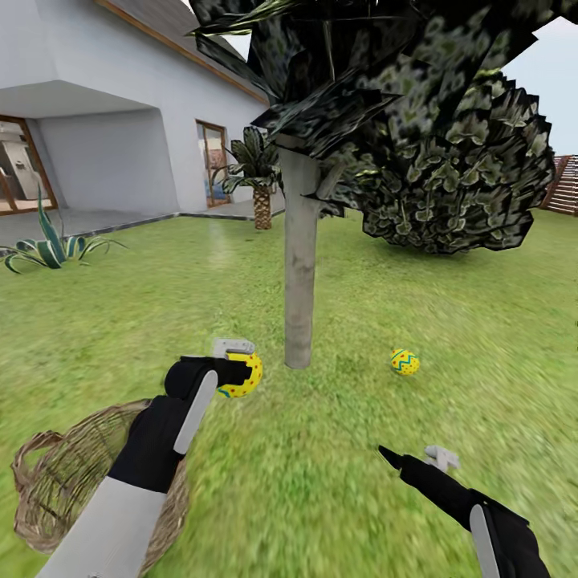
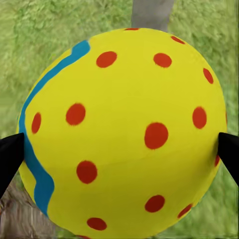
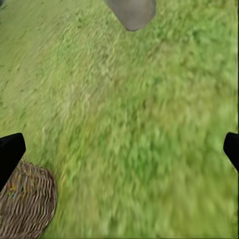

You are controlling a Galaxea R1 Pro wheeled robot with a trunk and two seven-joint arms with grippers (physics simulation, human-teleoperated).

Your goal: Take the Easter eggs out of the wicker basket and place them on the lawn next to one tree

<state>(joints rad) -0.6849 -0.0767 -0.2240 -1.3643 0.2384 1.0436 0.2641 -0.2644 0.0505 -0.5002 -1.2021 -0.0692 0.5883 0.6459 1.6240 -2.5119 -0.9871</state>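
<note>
My left gripper (image 1: 239, 365) is shut on a yellow egg with red dots (image 1: 246, 377), held above the lawn (image 1: 321, 482) just left of the pale grey tree trunk (image 1: 299, 265). Close up, this egg (image 2: 129, 134) sits between both fingertips (image 2: 10, 157), with the trunk (image 2: 152, 12) behind it. A second yellow egg with blue zigzags (image 1: 405, 362) lies on the grass right of the trunk. The wicker basket (image 1: 44, 490) stands at lower left, partly behind my left arm. My right gripper (image 1: 413, 457) hovers open over grass, empty. The third egg shows in bits of colour through the basket's weave.
The tree's dark foliage (image 1: 449, 177) hangs low to the right of the trunk. A palm (image 1: 261, 189), a spiky plant (image 1: 48, 245), the grey patio and white house (image 1: 120, 96) stand behind. The fence (image 1: 566, 185) is far right. The right wrist view shows the basket (image 3: 25, 204) and trunk base (image 3: 132, 12).
</note>
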